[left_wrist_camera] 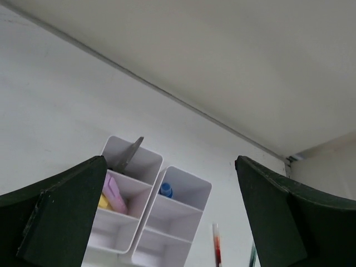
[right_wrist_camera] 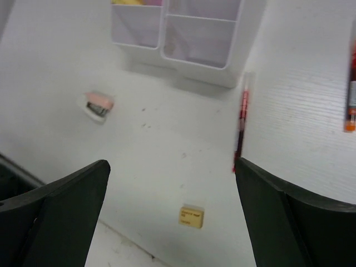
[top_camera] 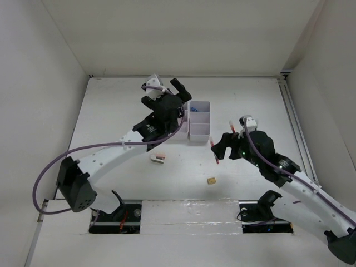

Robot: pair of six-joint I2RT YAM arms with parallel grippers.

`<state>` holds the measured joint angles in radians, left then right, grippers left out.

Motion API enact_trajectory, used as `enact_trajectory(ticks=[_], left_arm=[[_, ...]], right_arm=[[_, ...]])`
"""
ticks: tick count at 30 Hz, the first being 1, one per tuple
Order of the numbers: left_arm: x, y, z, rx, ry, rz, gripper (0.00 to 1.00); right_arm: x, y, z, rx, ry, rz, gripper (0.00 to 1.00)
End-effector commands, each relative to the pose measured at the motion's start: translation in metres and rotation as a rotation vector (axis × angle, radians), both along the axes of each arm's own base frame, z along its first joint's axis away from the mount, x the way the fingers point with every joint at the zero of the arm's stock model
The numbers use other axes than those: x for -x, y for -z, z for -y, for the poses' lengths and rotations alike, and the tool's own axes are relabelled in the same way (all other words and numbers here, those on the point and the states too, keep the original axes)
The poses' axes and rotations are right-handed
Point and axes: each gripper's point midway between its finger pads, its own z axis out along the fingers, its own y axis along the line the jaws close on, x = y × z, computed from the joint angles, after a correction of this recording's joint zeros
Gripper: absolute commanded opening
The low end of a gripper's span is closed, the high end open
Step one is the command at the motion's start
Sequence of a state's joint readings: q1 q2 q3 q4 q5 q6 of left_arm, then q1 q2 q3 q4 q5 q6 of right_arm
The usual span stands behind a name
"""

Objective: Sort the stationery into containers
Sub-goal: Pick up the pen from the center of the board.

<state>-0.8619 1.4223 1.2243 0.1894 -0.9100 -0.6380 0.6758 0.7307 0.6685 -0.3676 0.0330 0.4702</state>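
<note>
The white containers [top_camera: 200, 133] stand mid-table, with the left organiser partly hidden under my left arm. In the left wrist view the containers [left_wrist_camera: 183, 208] hold a scissors blade [left_wrist_camera: 130, 154], a pink highlighter [left_wrist_camera: 114, 194], a yellow highlighter [left_wrist_camera: 103, 201] and the blue-capped glue [left_wrist_camera: 166, 191]. My left gripper [left_wrist_camera: 170, 161] hangs open and empty above them. A red pen [right_wrist_camera: 242, 122], a tan eraser [right_wrist_camera: 191, 216] and a white-pink stapler [right_wrist_camera: 97, 105] lie loose on the table. Over the table my right gripper [right_wrist_camera: 171, 163] is open, the red pen well below its jaws.
Another pen with an orange end [right_wrist_camera: 350, 94] lies at the right edge of the right wrist view. White walls close in the table at the back and sides. A rail [top_camera: 292, 122] runs along the right side.
</note>
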Motion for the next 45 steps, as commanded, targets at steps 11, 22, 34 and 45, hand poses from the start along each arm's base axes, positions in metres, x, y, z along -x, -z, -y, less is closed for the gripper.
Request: enact_trajectory(ticks=[11,22,34,45], left_arm=[[0.081,0.062,-0.039,0.035,0.226,-0.294,1.00],[0.112,0.052,-0.063,0.018,0.284,-0.275,1.00],[0.122,0.033,-0.075,0.019,0.297,-0.219,1.00],[0.116,0.030,-0.069,0.016,0.299,-0.208,1.00]], right_arm=[[-0.067,0.078,0.003,0.368,0.210,-0.210,0.72],[-0.080,0.123,-0.016,0.478,0.145,-0.300,0.66],[-0.070,0.165,-0.018,0.488,0.034,-0.436,0.55],[-0.061,0.191,-0.005,0.541,0.061,-0.523,0.10]])
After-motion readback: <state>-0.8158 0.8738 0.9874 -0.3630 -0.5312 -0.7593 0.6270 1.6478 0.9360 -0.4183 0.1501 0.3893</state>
